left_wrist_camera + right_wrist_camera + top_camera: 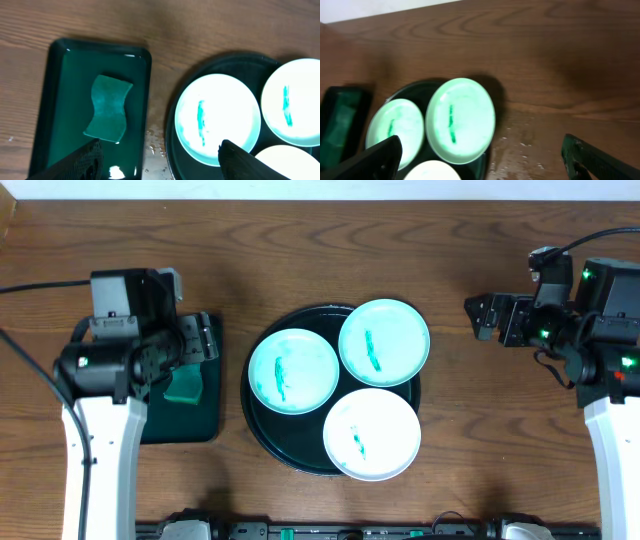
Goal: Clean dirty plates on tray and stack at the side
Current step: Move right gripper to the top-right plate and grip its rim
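Note:
The round black tray (262,430) sits mid-table and holds three plates. The left plate (293,370) and the far right plate (384,342) are pale teal with teal smears. The near plate (372,433) is whiter with a small smear and overhangs the rim. My left gripper (200,345) is open and empty above the green tray, left of the black tray. In the left wrist view (160,165) the left plate (217,117) lies by its right finger. My right gripper (478,315) is open and empty over bare table, right of the plates. In the right wrist view (485,162) the far right plate (460,120) lies ahead.
A dark green rectangular tray (180,430) lies left of the black tray, with a teal sponge (185,387) on it, also in the left wrist view (108,107). Water drops mark the wood beside the black tray (155,145) and to its right (520,150).

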